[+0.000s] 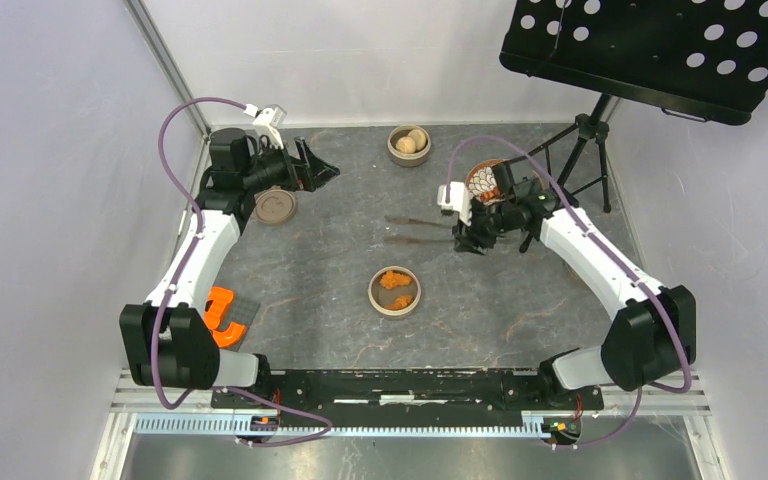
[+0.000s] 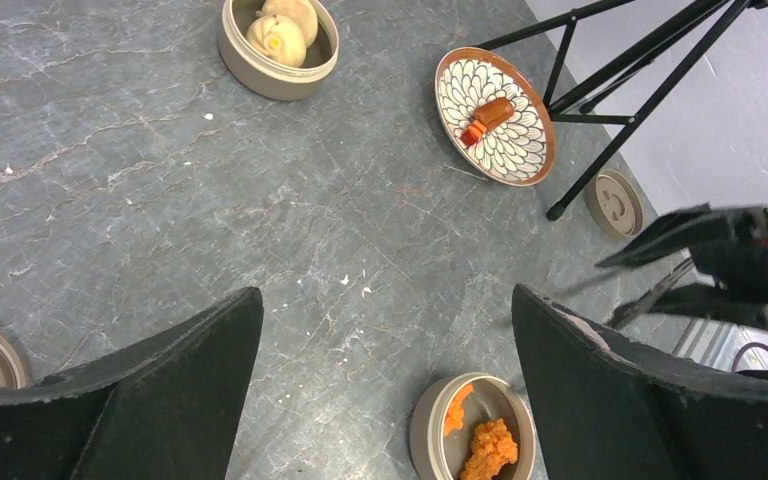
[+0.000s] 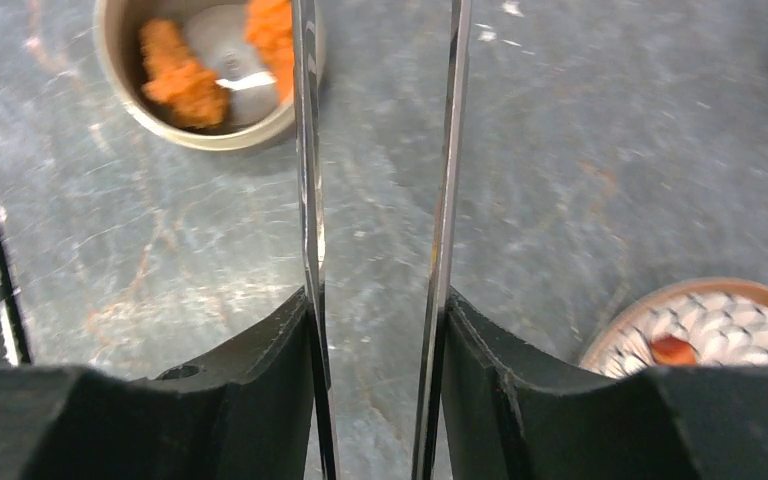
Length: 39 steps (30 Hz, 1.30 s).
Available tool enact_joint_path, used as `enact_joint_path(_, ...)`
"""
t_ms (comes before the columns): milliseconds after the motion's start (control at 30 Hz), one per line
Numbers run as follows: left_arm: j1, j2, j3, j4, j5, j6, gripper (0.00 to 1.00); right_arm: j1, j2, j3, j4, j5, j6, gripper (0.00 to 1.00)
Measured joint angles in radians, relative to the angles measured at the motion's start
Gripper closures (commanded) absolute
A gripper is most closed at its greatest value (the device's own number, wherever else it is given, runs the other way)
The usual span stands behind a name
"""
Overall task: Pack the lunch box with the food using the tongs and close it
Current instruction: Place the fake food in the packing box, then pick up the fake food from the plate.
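My right gripper (image 1: 468, 232) (image 3: 375, 300) holds the tongs (image 1: 418, 230) (image 3: 307, 150). Their two thin arms lie against the inner faces of its fingers and reach left over the table, spread apart with nothing between them. On the near side of the tips stands a round tan lunch box tin (image 1: 375, 300) (image 3: 210, 135) (image 2: 425, 430) holding orange crumbed chunks (image 1: 394, 280) (image 3: 180, 75) (image 2: 487, 450). A second tin (image 1: 395, 155) (image 2: 260, 70) at the back holds pale buns (image 1: 411, 141) (image 2: 277, 38). My left gripper (image 1: 320, 165) (image 2: 385, 295) hangs open at the back left, holding nothing.
A round patterned plate (image 1: 480, 183) (image 2: 520, 150) (image 3: 720, 320) with a small red-brown piece (image 2: 487, 115) sits behind my right gripper. A tan lid (image 1: 275, 206) lies below my left gripper; another lid (image 2: 614, 203) lies by the tripod (image 1: 585, 140). An orange tool (image 1: 222, 312) rests at the left edge.
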Motion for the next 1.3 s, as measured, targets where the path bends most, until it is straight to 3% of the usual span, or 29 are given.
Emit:
enact_joint_path(300,0.0,0.006,0.0,0.0,0.0,0.0,0.0,-0.138,0.035,0.105,0.078,0.186,0.09,0.54)
enact_joint_path(767,0.0,0.017,0.005,0.002,0.0,0.0,0.0,-0.18,0.116,0.142,0.015,0.592,-0.029,0.54)
enact_joint_path(1300,0.0,0.018,0.005,0.008,0.003,0.0,0.0,-0.227,0.189,0.179,-0.044,0.764,-0.059,0.54)
